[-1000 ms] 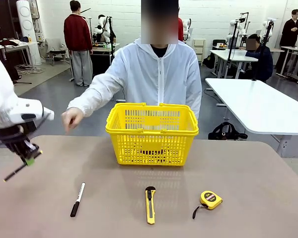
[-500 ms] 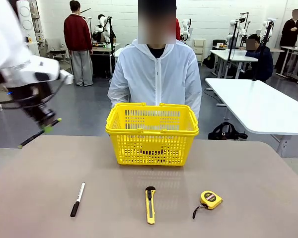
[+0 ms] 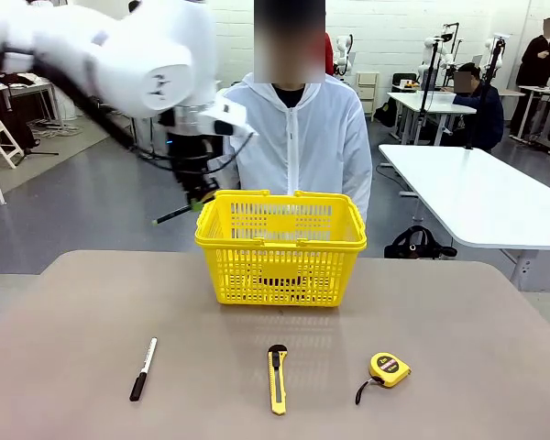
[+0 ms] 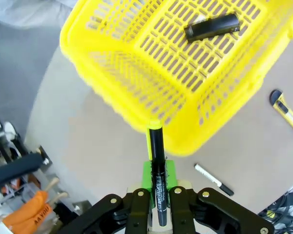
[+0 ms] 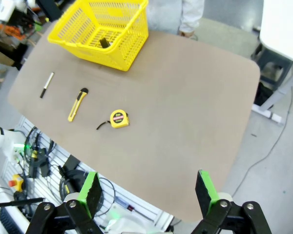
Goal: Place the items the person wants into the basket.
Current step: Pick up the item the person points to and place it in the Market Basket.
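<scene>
Your pen (image 4: pixel 157 165) is clamped between the green pads (image 4: pixel 146 174) of the left tool (image 3: pixel 200 196), which is closed tight on the barrel, with the yellow end pointing away from the wrist. It hangs in the air at the near left corner of the basket (image 3: pixel 280 244), just above rim height, and most of its length sticks out to the left, outside the rim. Treat it as not yet over the opening: bring the tool in towards the basket's middle until the whole pen lies above the lattice floor, lower it close to the rim, and only then part the pads, so the thin barrel does not catch the rim or bounce onto the table (image 3: pixel 458 348). A dark oblong object (image 4: pixel 212 27) lies on the basket floor, so aim beside it. The person (image 3: pixel 293 147) stands just behind the basket; keep the arm short of the jacket. The tape measure (image 3: pixel 389 368) sits on the near right of the table, well apart from the basket, with the utility knife (image 3: pixel 277 379) and the marker (image 3: pixel 143 368) to its left; leave those two alone. The right tool (image 5: pixel 147 191) hangs wide and empty, high above the robot's side of the table, clear of your path
</scene>
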Robot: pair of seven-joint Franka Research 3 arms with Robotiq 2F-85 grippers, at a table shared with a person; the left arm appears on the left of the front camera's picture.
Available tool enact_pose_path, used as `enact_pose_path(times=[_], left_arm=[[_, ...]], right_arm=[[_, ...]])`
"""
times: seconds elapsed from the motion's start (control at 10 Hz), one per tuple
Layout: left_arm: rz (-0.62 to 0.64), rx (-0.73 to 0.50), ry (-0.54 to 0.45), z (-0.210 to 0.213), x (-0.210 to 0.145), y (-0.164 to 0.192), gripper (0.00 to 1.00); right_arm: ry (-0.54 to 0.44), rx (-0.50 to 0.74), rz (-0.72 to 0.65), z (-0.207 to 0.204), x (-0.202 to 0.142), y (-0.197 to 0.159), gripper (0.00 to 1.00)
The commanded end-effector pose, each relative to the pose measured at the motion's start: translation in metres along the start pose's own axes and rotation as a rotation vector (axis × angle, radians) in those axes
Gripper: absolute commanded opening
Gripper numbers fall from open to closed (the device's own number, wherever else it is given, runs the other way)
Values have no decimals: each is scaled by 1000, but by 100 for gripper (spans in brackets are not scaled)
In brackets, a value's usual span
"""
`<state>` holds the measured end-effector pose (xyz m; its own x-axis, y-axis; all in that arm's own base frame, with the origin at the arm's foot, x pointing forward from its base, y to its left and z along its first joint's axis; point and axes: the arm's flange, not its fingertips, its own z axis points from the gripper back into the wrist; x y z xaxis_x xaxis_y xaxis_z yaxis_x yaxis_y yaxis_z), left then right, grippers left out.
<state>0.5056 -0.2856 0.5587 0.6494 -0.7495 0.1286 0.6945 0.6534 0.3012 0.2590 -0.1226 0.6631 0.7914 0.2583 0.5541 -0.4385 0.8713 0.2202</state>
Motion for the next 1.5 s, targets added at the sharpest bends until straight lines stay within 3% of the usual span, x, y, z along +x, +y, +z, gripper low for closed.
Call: enact_pose_path(times=[0.0, 0.8, 0.9, 1.2, 1.4], left_arm=[[3, 35, 36, 5, 40, 6, 0], [-26, 15, 13, -3, 36, 0, 0], [-26, 12, 21, -1, 39, 1, 12], [-394, -137, -109, -11, 85, 8, 12], [-453, -197, -128, -28, 102, 6, 12]], right_arm=[[-11, 26, 8, -2, -2, 0, 100], [-11, 26, 8, -2, -2, 0, 100], [-11, 26, 8, -2, -2, 0, 100], [-11, 26, 8, -2, -2, 0, 100], [-11, 26, 8, -2, -2, 0, 100]])
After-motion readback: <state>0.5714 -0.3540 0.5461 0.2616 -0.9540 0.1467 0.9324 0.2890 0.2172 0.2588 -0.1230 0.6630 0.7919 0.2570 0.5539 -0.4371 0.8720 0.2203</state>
